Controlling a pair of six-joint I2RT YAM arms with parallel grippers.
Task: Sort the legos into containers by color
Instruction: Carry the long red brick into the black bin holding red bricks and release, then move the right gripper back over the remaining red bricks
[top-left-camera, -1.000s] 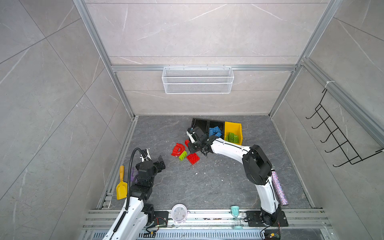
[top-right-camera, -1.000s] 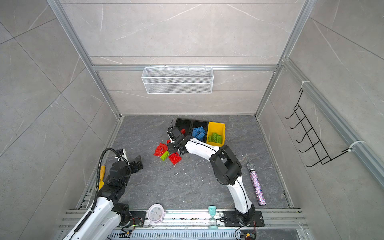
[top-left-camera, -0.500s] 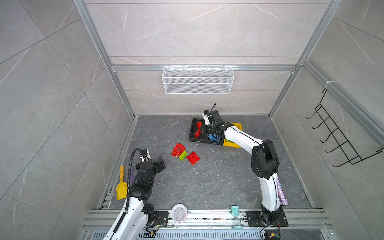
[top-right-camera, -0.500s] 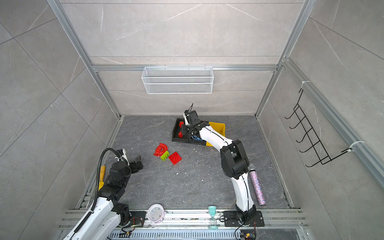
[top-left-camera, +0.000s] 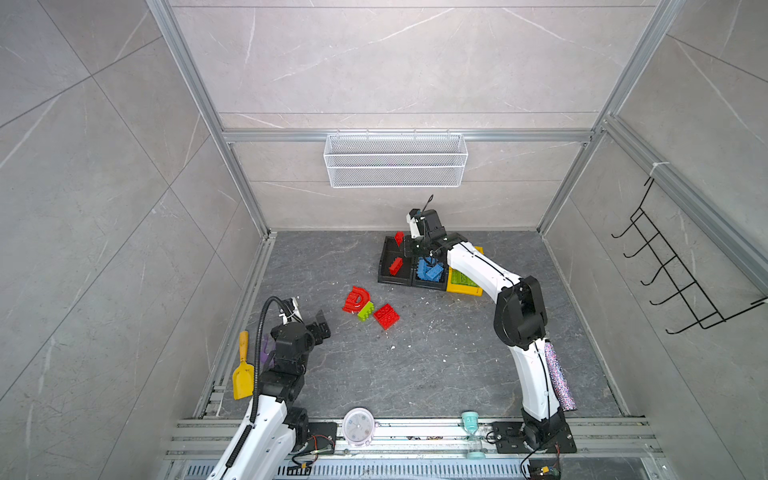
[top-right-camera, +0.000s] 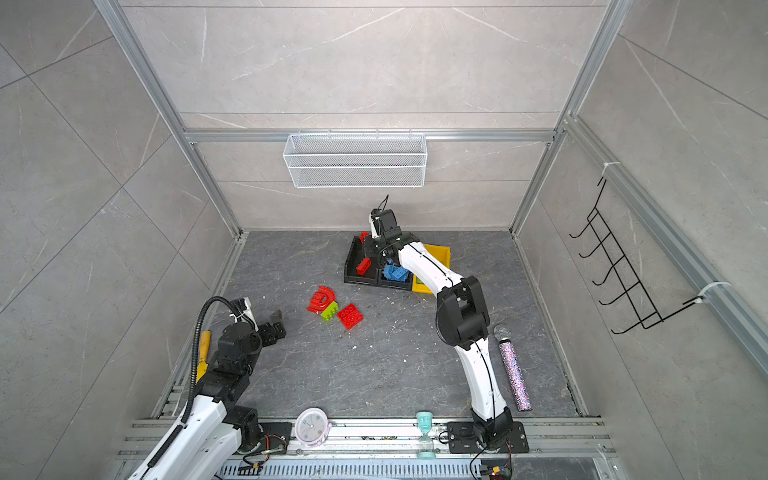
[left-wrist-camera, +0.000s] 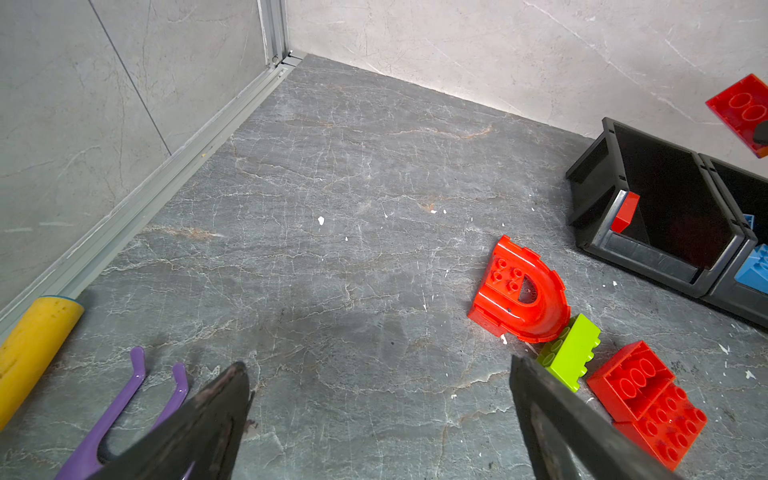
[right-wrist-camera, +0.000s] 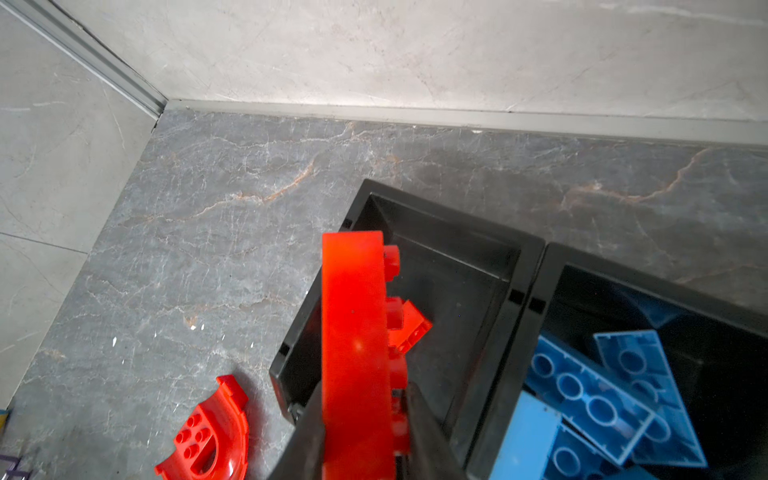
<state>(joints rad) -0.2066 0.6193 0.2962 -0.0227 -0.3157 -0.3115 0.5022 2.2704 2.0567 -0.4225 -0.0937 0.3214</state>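
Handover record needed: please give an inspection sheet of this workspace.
Surface: grey stone floor, white flecks scattered.
Job's things: one red brick in left black bin; blue bricks in middle black bin; green bricks in yellow bin; red arch, green brick, red square brick loose.
Clutter: yellow shovel, purple tool, clock, sand timer, glitter microphone.
Claws: left claw open, empty; right claw shut on held red brick above left black bin.
Cables: black hose on left arm; wires at bases.
Surroundings: wire basket, wall hook rack.
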